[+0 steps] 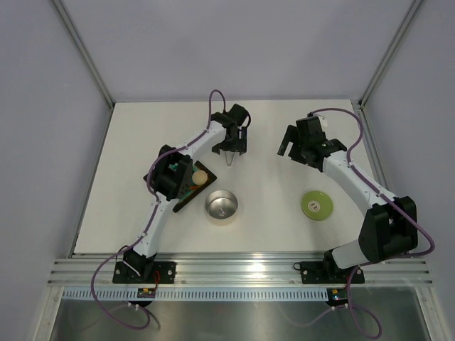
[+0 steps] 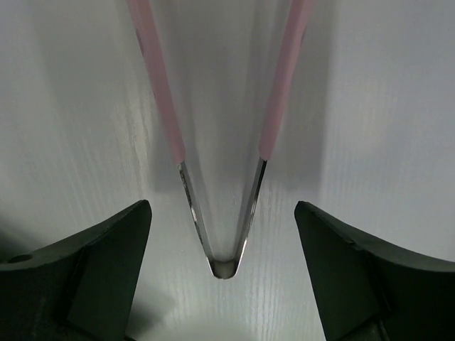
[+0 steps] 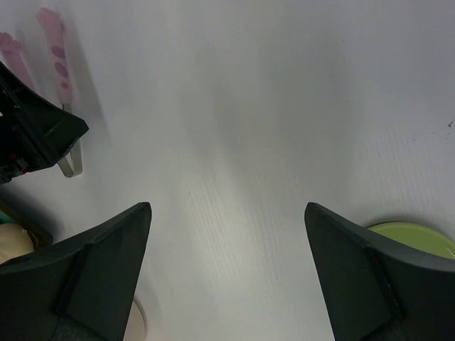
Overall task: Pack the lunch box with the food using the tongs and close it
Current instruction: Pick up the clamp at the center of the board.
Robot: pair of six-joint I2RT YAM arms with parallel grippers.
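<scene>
Tongs point(image 2: 165, 106), flat near far edge of table point(image 1: 270, 135); left gripper point(image 2: 222, 209) spread astride their hinge end, apparently for pinching. Right gripper point(image 3: 227, 213) spread, empty.

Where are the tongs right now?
The tongs lie on the table, left of centre in the top view, beyond the steel bowl, between the open fingers of the left claw.

Steel lunch box point(image 1: 222, 206) open; green lid point(image 1: 316, 205) well apart; pink tongs point(image 2: 165, 106) flat.
</scene>
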